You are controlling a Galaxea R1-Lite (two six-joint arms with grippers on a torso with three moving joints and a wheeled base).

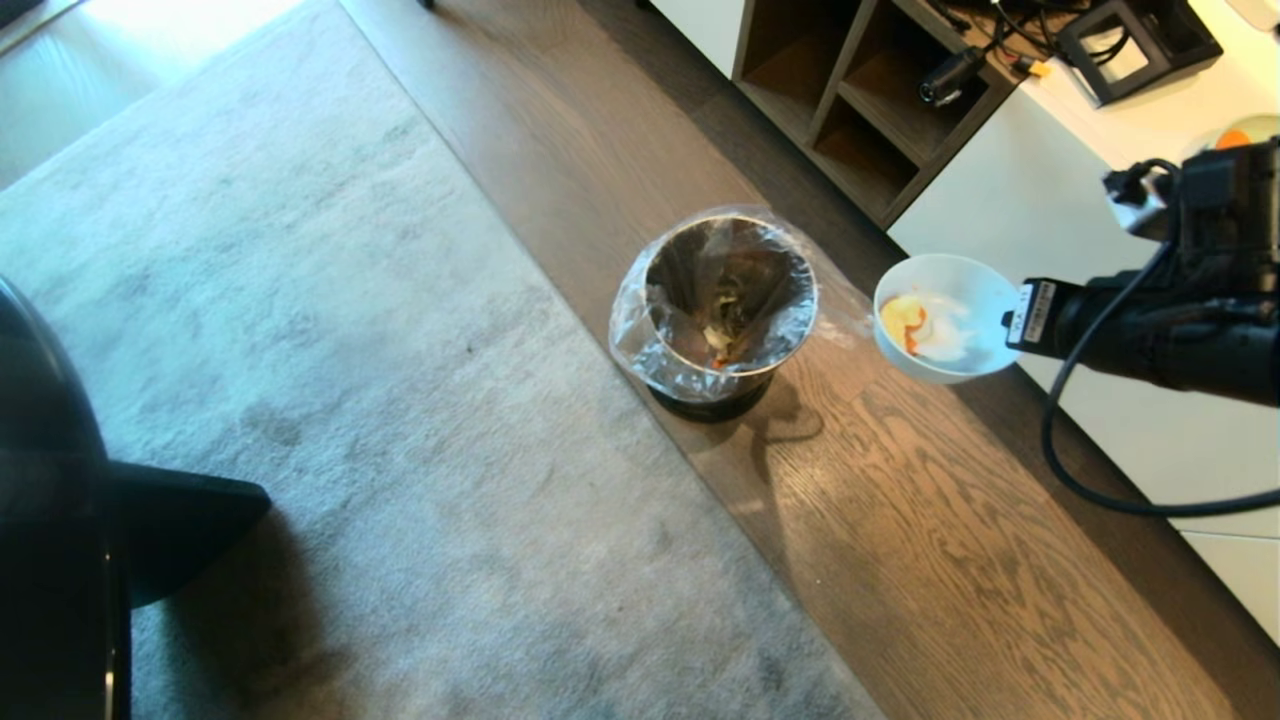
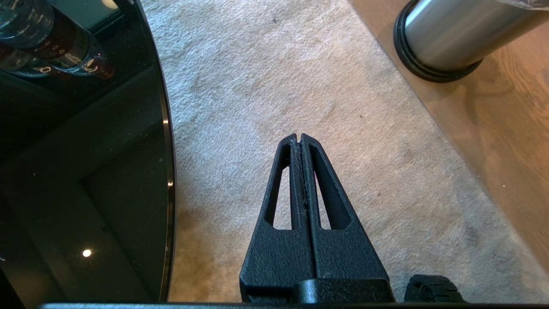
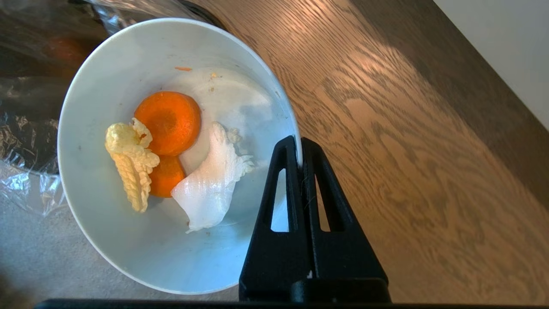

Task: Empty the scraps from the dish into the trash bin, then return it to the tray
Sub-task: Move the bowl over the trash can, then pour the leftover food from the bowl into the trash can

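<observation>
The floor is a pale grey carpet (image 1: 330, 400) on the robot's left and a brown wooden floor (image 1: 950, 560) on its right, with the border between them running diagonally away from the robot. Nearest to the robot, at the left edge, is the rim of a round black glass table (image 1: 50, 480). The left gripper (image 2: 301, 138) hangs above the carpet just beside this table, its two fingers pressed together and holding nothing. Farther on, the trash bin (image 1: 715, 305) stands on the wood right at the carpet's edge; it is steel with a black base ring and a crinkled clear liner, and some food bits lie at its bottom. To the right of the bin, near it but apart, the right gripper (image 3: 299, 143) holds the dish (image 1: 945, 318) in the air above the wooden floor, its fingers pinching the rim tightly. The dish tilts toward the bin, and the scraps (image 3: 171, 154), carrot slices and pale pieces, lie inside it. Behind stands a white cabinet (image 1: 1020, 200) with open wooden shelves (image 1: 850, 90).
</observation>
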